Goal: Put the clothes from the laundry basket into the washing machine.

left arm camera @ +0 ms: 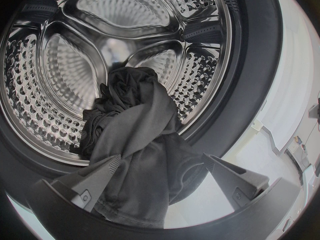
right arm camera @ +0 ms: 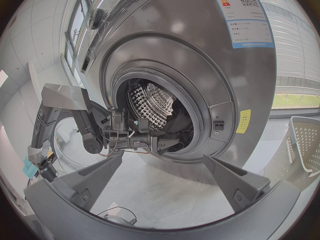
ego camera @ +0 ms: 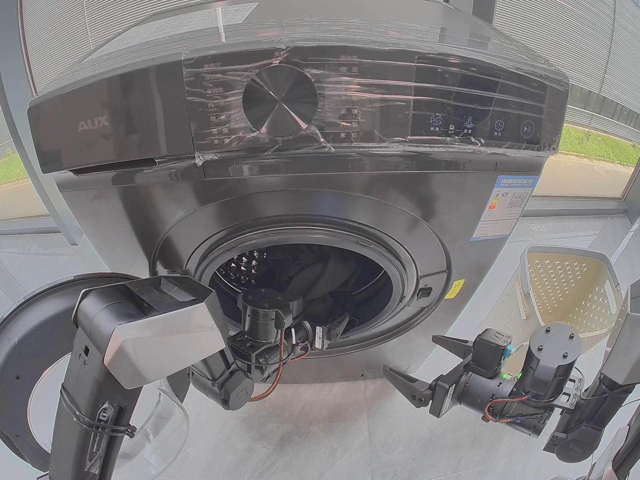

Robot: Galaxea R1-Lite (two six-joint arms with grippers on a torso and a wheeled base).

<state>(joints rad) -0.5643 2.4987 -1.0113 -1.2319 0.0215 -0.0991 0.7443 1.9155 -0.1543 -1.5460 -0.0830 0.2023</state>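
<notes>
Dark clothes (left arm camera: 143, 127) draped between spread, released fingers of left claw (left arm camera: 161, 158), washing machine drum (left arm camera: 66, 67) just beyond; right claw (right arm camera: 162, 158) released, empty, laundry basket (ego camera: 567, 281) near it

- Washing machine (ego camera: 133, 201): dark metallic grey.
- Drum (left arm camera: 66, 70): shiny silver, dimpled with small holes.
- Clothes (left arm camera: 143, 134): plain charcoal (near black in the folds).
- Laundry basket (ego camera: 567, 288): cream, with rows of perforations.
- Label (ego camera: 505, 207): blue and white.
- Sticker (ego camera: 455, 289): yellow.
</notes>
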